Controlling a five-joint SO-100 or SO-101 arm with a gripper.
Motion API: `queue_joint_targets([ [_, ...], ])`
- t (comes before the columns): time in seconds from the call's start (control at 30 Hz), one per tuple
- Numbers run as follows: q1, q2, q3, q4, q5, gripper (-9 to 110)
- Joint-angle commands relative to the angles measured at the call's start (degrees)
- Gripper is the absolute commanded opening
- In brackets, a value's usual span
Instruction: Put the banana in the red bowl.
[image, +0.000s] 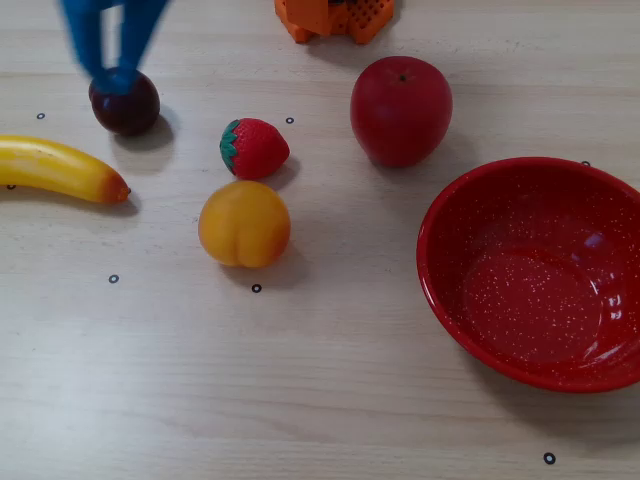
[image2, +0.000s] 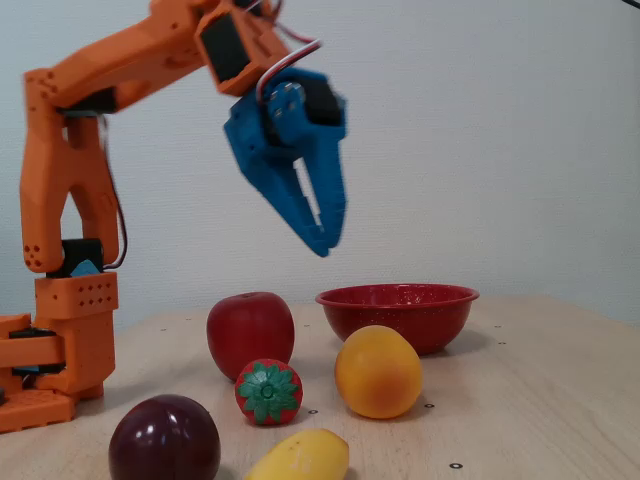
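- The banana (image: 55, 168) lies on the desk (image: 300, 380) at the left edge of a fixed view from above, its reddish-brown tip pointing right toward the peach (image: 244, 224); its other end runs out of the picture
- In the low fixed view only one yellow end of the banana (image2: 300, 457) shows, at the bottom edge, in front of the strawberry (image2: 268, 392)
- Nothing touches the banana
- The plum (image: 125, 104) sits just above the banana's tip in the view from above, apart from it
- The strawberry (image: 253, 148) lies between the plum and the apple (image: 401, 108), with the peach just below it
- The bowl (image: 535, 270) stands upright at the right of the view from above, well apart from the banana and empty, with white speckles inside
- In the low view the bowl (image2: 398, 310) stands behind the peach (image2: 378, 371) and right of the apple (image2: 250, 333); the plum (image2: 165, 438) is nearest the camera at the left
- The blue hand (image2: 322, 243) hangs in the air, well above the fruit, fingers pointing down, tips close together with only a narrow gap, holding nothing
- In the view from above the blurred hand (image: 113, 75) overlaps the top of the plum
- The orange arm (image2: 110, 70) rises from its base (image2: 50, 360) at the left of the low view
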Motion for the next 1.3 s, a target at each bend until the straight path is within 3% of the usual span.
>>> queue_joint_targets([
  [0.0, -3.1, -2.5, -13.8, 2.7, 5.4, 0],
  [0.3, -13.3, -12.1, -21.1, 1.6, 26.3, 2],
  [0.53, -22.4, -18.5, -26.8, 6.5, 43.5, 17],
  [0.77, -27.6, -24.1, -30.8, 10.3, 56.1, 41],
  [0.87, -28.7, -26.0, -31.3, 14.1, 64.7, 45],
  [1.27, -24.9, -39.2, -35.6, 8.0, 69.4, 44],
])
